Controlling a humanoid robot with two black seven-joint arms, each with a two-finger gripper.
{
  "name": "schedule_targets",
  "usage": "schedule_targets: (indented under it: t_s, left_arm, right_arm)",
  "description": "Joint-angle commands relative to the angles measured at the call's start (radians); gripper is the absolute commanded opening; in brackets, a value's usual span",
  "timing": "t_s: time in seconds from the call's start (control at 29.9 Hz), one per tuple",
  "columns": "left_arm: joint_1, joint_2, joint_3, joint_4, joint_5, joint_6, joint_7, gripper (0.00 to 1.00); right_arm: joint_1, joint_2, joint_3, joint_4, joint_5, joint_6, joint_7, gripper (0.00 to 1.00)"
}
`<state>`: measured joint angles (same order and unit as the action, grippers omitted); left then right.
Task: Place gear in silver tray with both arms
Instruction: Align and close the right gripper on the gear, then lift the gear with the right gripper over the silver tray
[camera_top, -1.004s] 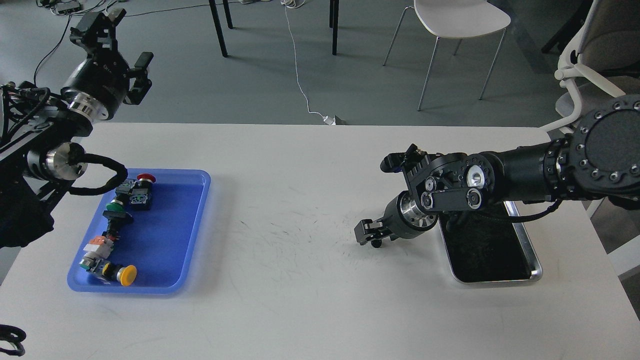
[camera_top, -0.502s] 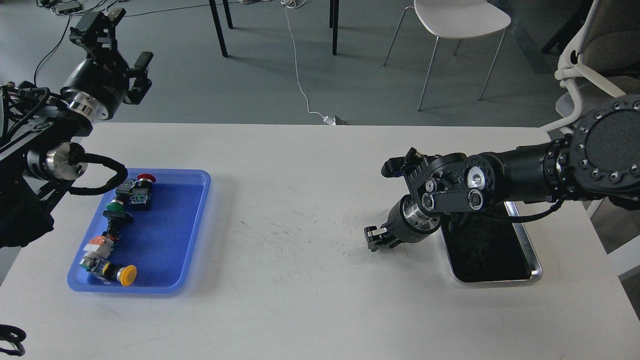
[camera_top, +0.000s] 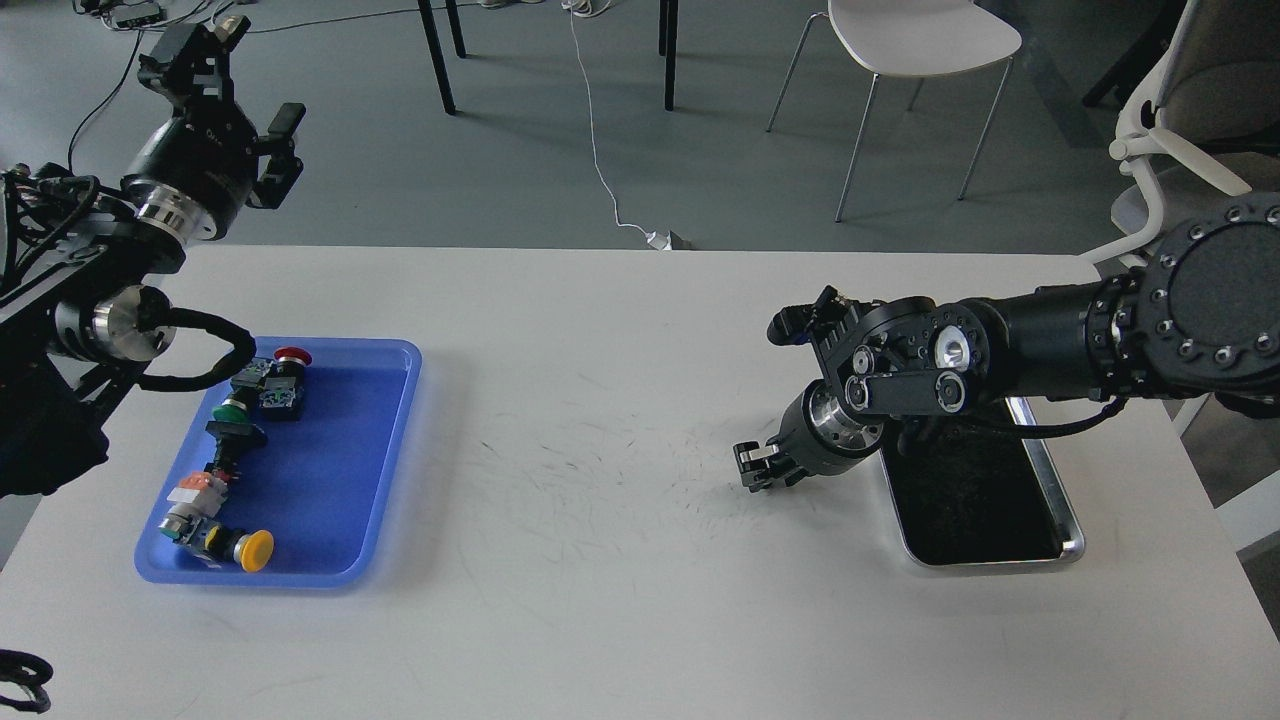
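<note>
The silver tray (camera_top: 1068, 512) lies at the right of the white table; its dark floor shows nothing in it, and its far end is hidden by my right arm. My right gripper (camera_top: 755, 468) hangs low over the table just left of the tray, small and dark, and I cannot tell its fingers apart. My left gripper (camera_top: 238, 85) is raised high at the far left, beyond the table's back edge, open and empty. Several push-button switch parts, among them a red one (camera_top: 291, 355), a green one (camera_top: 229, 411) and a yellow one (camera_top: 255, 550), lie in a blue tray (camera_top: 340, 470).
The blue plastic tray sits at the table's left. My left arm's black cable (camera_top: 215, 345) loops over its far left corner. Behind the table are a white chair (camera_top: 915, 40), table legs and a floor cable. An office chair (camera_top: 1190, 130) stands at the far right.
My right gripper has drawn to the right, closer to the silver tray, and looks narrower than before. The left arm and the parts in the blue tray have not moved.
</note>
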<state>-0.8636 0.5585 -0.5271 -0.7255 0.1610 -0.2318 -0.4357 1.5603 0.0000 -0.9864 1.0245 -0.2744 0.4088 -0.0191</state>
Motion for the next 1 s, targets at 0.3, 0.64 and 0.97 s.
schedule_targets:
  t_s: [0.3, 0.64, 0.97]
  left_arm:
    - [0.0, 0.0, 0.001, 0.0, 0.0, 0.0, 0.0, 0.92]
    - [0.0, -0.005, 0.001, 0.0, 0.0, 0.005, 0.0, 0.92]
    - [0.0, -0.002, 0.001, 0.0, 0.0, 0.005, 0.0, 0.92]
  right_arm:
    - [-0.008, 0.0, 0.0, -0.014, 0.0, 0.001, -0.004, 0.08]
    - [0.014, 0.0, -0.001, -0.023, 0.001, 0.001, -0.002, 0.02]
    - [0.176, 0.0, 0.069, 0.023, 0.011, 0.008, 0.011, 0.02]
